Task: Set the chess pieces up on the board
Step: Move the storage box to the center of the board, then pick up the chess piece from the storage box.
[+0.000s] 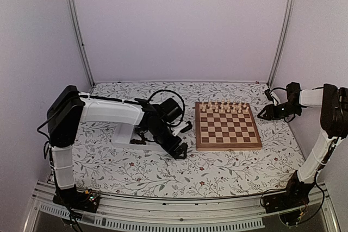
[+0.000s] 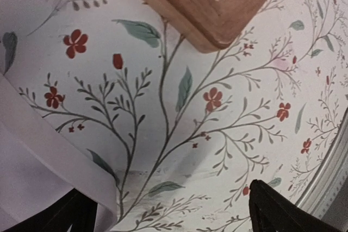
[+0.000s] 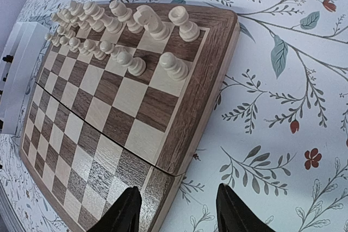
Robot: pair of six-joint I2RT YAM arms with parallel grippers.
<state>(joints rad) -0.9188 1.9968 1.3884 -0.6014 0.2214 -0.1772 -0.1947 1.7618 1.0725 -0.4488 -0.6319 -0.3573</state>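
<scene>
The board (image 1: 227, 127) lies right of centre. Pale wooden figures (image 1: 223, 107) fill its two far rows, and no dark chess pieces stand on it. My left gripper (image 1: 178, 151) is open and empty, low over the cloth just left of the board's near-left corner (image 2: 206, 9). Its fingers stand wide apart in the left wrist view (image 2: 163, 194). My right gripper (image 1: 265, 115) is open and empty beside the board's right edge (image 3: 179, 134). In the right wrist view (image 3: 176, 202) one finger is over the border and one over the cloth. Some dark pieces show in the white tray.
A white tray (image 1: 128, 134) lies left of the board, mostly under my left arm; it also shows in the right wrist view (image 3: 22, 69). A floral cloth (image 1: 217, 172) covers the table. Metal rails (image 1: 76, 31) and walls close in the back and sides.
</scene>
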